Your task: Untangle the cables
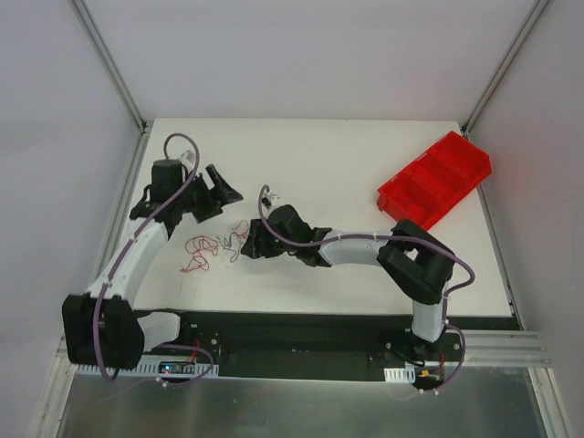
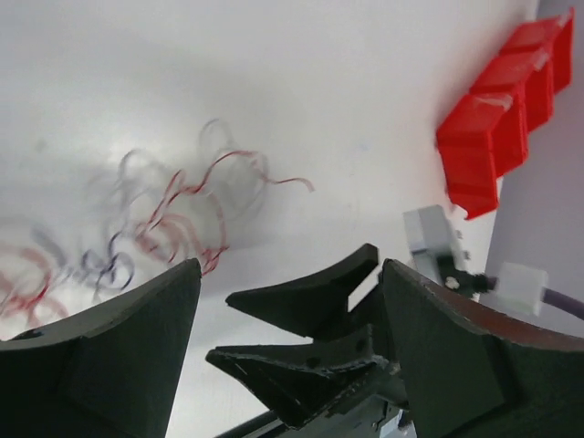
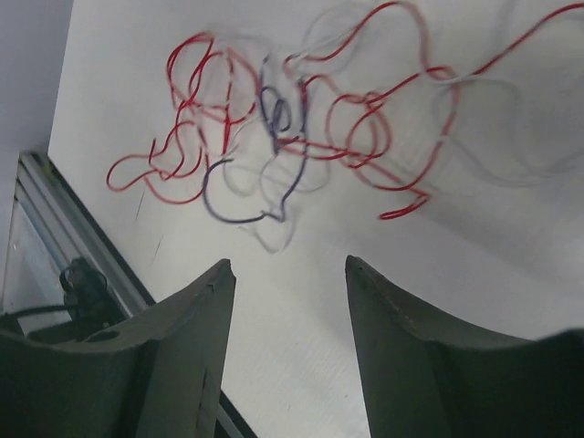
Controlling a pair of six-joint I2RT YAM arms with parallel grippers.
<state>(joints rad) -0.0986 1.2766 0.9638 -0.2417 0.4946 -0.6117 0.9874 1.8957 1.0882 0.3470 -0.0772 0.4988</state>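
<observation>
- Tangled cables (image 1: 208, 248) lie left of centre on the white tabletop (image 1: 319, 155), with open surface beyond; a red bin (image 1: 436, 180) hugs the right edge.
- The left tool (image 1: 217, 196), wide and empty, hangs just beyond them; the right tool (image 1: 237, 244), parted and empty, reaches in low beside them.

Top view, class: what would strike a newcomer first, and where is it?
The bright red bin at the far right stands out most. Left of centre lies a tangle of thin cables, mostly red, with the right gripper open just beside it.
</observation>
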